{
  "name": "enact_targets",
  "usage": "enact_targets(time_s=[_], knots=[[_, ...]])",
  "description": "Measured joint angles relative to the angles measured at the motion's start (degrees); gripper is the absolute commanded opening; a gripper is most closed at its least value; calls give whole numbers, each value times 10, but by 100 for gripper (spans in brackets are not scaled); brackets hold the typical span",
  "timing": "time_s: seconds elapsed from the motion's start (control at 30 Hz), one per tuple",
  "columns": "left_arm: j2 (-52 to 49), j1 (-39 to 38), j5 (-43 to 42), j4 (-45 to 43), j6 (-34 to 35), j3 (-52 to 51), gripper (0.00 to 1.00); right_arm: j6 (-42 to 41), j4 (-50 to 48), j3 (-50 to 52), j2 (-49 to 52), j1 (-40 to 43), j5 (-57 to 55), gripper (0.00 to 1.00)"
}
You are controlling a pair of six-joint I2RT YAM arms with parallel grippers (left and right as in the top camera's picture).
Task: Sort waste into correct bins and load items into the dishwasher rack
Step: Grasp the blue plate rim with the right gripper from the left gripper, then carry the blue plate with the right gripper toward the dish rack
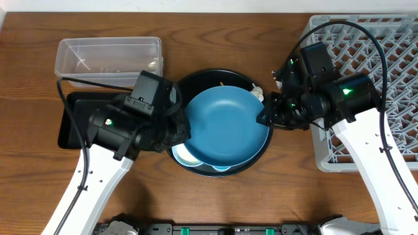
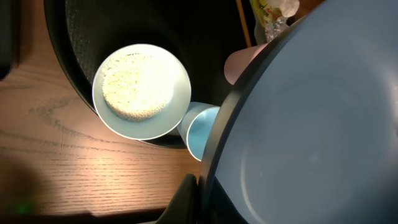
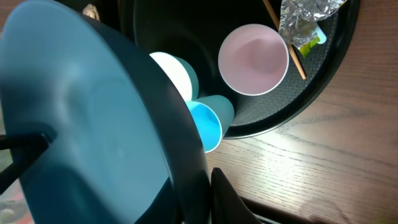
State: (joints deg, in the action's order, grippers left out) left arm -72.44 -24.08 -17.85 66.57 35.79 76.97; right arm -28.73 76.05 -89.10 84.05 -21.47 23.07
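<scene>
The large dark blue plate [image 1: 225, 127] hangs tilted over the round black tray [image 1: 219, 75], held at both sides. My left gripper [image 1: 186, 128] [image 2: 204, 182] is shut on its left rim. My right gripper [image 1: 264, 117] [image 3: 198, 178] pinches the opposite rim. Below the plate, on the tray, sit a white bowl of rice [image 2: 142, 90], a light blue cup [image 2: 200, 132] [image 3: 208, 124] and a pink cup [image 3: 254, 59]. A thin stick [image 3: 287, 42] and a foil wrapper [image 3: 308, 14] lie beside the cup. A white tissue wad [image 1: 257, 93] shows at the plate's far right edge.
The grey dishwasher rack [image 1: 392, 72] fills the right side, close behind my right arm. A clear plastic tub [image 1: 108, 57] stands at the back left, with a shallow black tray [image 1: 70, 124] in front of it, partly under my left arm.
</scene>
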Motion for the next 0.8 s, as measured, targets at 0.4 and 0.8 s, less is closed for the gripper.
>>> enact_targets(time_s=[0.4, 0.8], knots=[[-6, 0, 2, -12, 0, 0, 7, 3, 6, 0, 3, 0, -26, 1], [-6, 0, 2, -16, 3, 0, 69, 2, 0, 0, 3, 0, -34, 1]])
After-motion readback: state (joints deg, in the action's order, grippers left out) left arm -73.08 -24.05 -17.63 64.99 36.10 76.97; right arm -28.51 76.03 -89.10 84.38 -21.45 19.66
